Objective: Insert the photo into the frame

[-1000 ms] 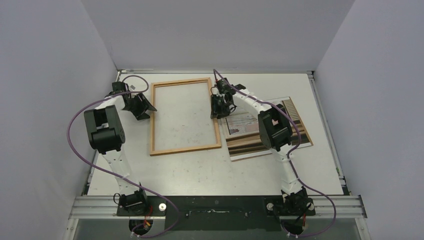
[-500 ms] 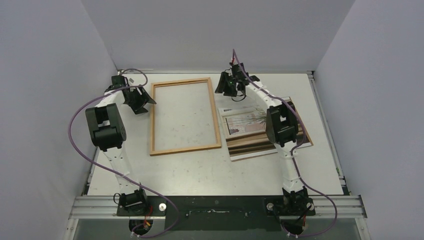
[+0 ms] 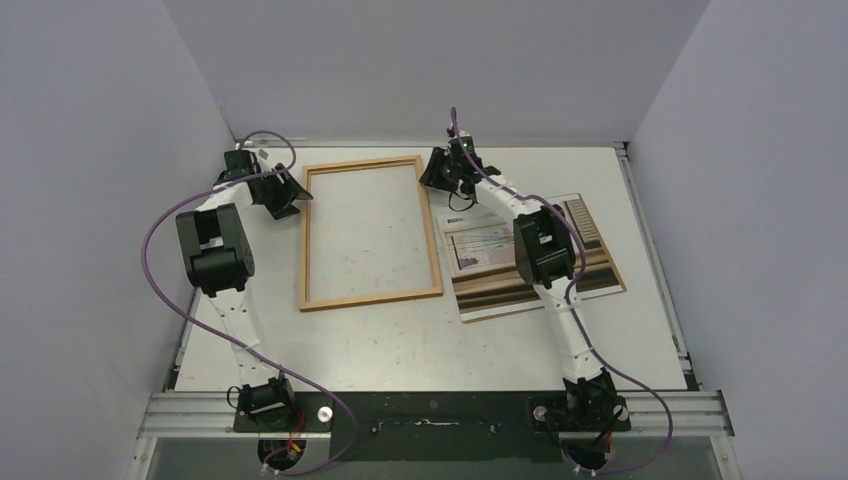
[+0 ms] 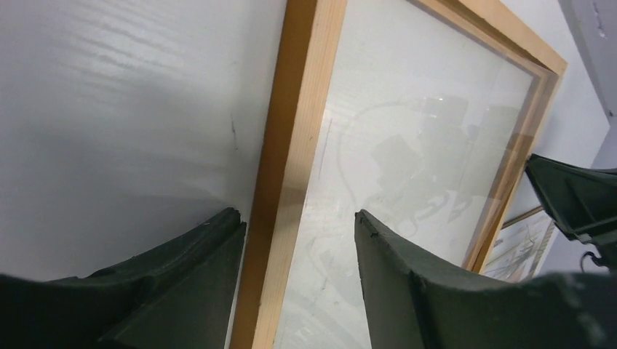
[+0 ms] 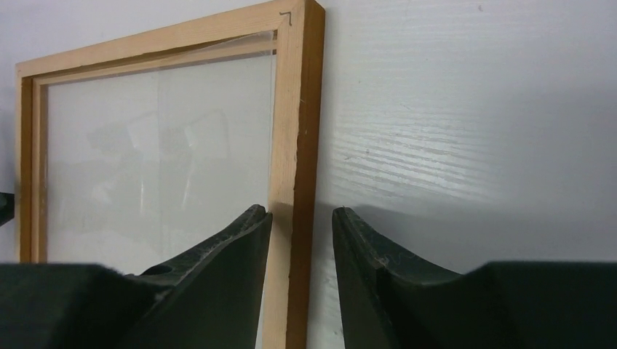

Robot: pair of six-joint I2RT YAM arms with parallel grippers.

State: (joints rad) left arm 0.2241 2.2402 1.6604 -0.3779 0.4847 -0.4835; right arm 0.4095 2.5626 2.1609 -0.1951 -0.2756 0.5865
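Observation:
The frame [image 3: 370, 296] of orange-brown wood lies flat on the white table, left of centre. My left gripper [image 3: 295, 199] is open and straddles the frame's left rail [image 4: 298, 131] near the far corner: one finger outside the rail, the other over the glass. My right gripper [image 3: 432, 178] is open astride the right rail [image 5: 295, 131] near the far right corner, with a small gap on the outer side. The photo [image 3: 490, 248] lies face up to the right of the frame, partly hidden by the right arm. Neither gripper touches it.
A brown edge [image 3: 612, 272] shows along the photo's right side, perhaps a panel beneath it. Grey walls close in the table on the left, right and far sides. Purple cables loop over both arms.
The right gripper has moved from the middle of the frame's right rail to its far corner. The left gripper has shifted slightly farther back along the left rail. The frame has not moved.

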